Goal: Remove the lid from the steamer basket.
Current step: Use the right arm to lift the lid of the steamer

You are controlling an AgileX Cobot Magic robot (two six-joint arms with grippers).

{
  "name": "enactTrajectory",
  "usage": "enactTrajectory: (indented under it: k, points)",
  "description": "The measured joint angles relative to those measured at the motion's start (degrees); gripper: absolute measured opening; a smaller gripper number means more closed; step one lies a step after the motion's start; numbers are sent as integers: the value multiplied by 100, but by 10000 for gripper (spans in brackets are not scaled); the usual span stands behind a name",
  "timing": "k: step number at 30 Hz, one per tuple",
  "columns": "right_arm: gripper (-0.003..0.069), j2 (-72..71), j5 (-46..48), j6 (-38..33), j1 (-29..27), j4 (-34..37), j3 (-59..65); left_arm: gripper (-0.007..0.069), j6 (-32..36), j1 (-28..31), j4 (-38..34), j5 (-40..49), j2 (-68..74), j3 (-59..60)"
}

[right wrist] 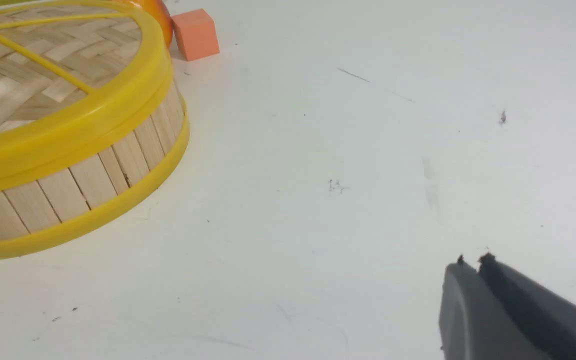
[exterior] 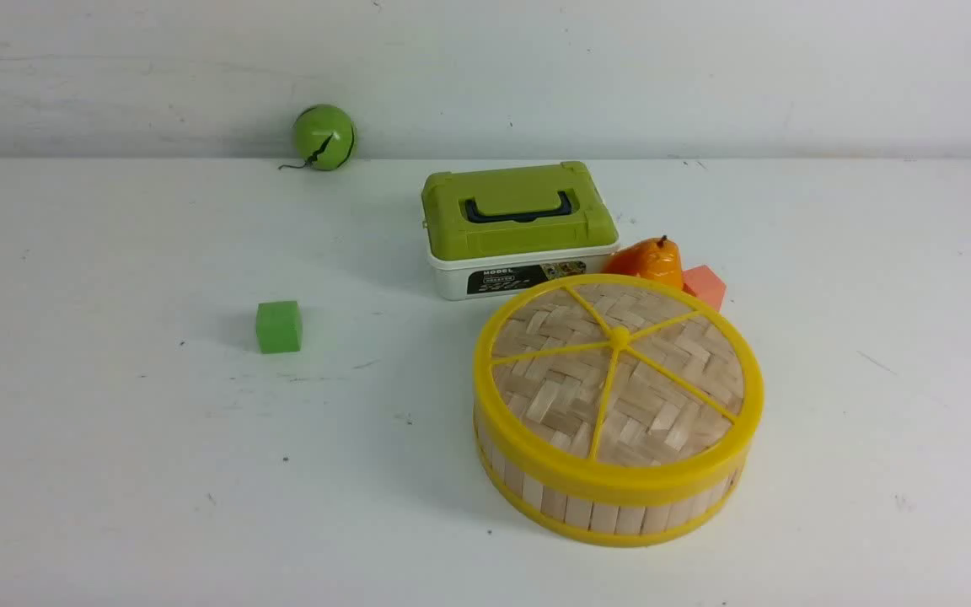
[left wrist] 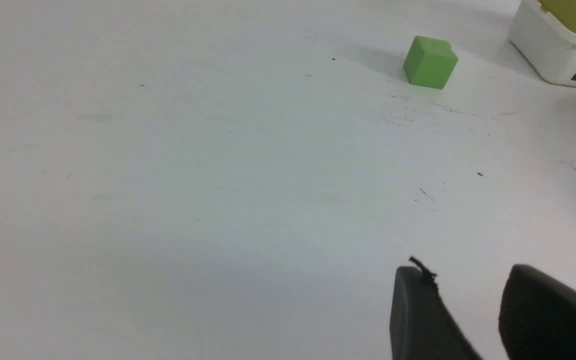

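Two cubes (exterior: 279, 326) (exterior: 706, 285), one ball (exterior: 324, 136), one box (exterior: 519, 223), one pear (exterior: 654, 260), one steamer basket (exterior: 603, 510), one lid (exterior: 553, 388).

table (exterior: 115, 464) | steamer basket (exterior: 612, 510) | box (exterior: 519, 253) | green cube (exterior: 279, 327) | orange cube (exterior: 706, 285) | green ball (exterior: 324, 136) | orange fruit (exterior: 650, 260)

It looks like a test lab: a scuffed white table (exterior: 115, 464), a plain wall (exterior: 620, 67), a toy block (exterior: 278, 326).

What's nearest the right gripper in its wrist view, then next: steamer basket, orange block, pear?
1. steamer basket, closest to the right gripper.
2. orange block, on the table past the basket.
3. pear, peeking from behind the basket, farthest.
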Motion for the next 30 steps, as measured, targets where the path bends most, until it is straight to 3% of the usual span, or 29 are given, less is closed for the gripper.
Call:
enactTrajectory:
  k: [30]
  points:
    - [73, 0, 0, 0, 0, -12, 0, 239, 0, 0, 0, 0, 0, 0]
